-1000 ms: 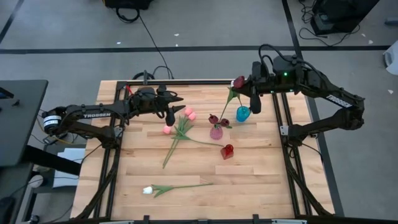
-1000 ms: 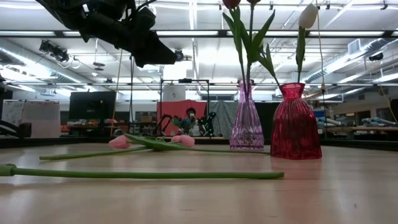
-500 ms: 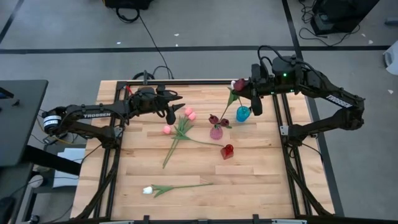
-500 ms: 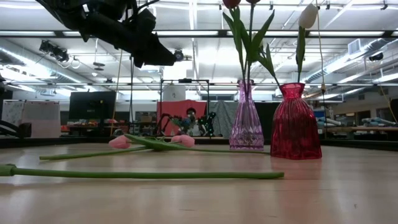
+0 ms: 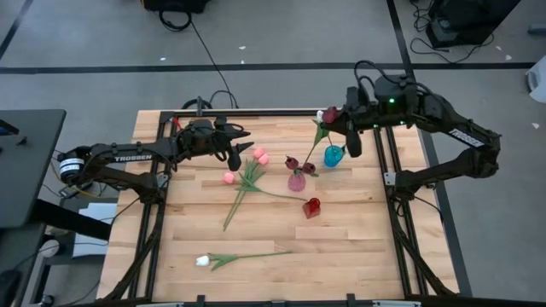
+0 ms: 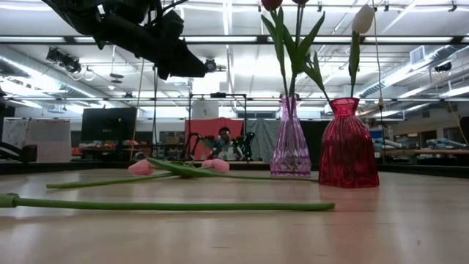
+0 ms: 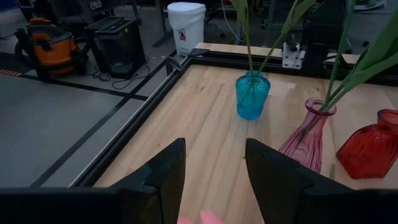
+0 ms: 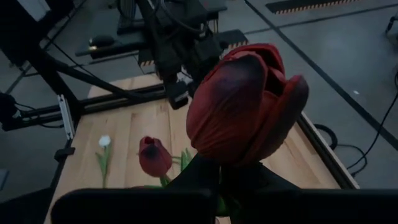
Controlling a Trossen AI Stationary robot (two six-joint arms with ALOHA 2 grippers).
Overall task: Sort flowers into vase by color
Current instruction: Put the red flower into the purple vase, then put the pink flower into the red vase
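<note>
My right gripper (image 5: 335,118) is high over the table's far right, shut on a dark maroon tulip (image 8: 245,112). Its green stem and leaf (image 5: 314,136) hang down beside the blue vase (image 5: 333,156). The pink vase (image 5: 296,181) holds two maroon tulips (image 5: 293,162). The red vase (image 5: 311,207) stands nearer. Three pink tulips (image 5: 256,154) lie on the table under my left gripper (image 5: 235,147), which hovers open and holds nothing. A white tulip (image 5: 202,261) lies flat near the front edge. In the low view another white head (image 6: 363,18) shows above the red vase (image 6: 348,147). My right gripper pinches the maroon tulip's stem just below the head (image 8: 219,177), between its two fingers. The head stands out beyond the fingertips. The flower is lifted clear of the table, with stem and leaves hanging below the fingers. Whether the stem's lower end is in the blue vase, I cannot tell.
Black rails (image 5: 388,170) frame the wooden tabletop on its left, right and far sides. The three vases cluster at the centre right. Bare wood (image 5: 358,256) lies at the near right.
</note>
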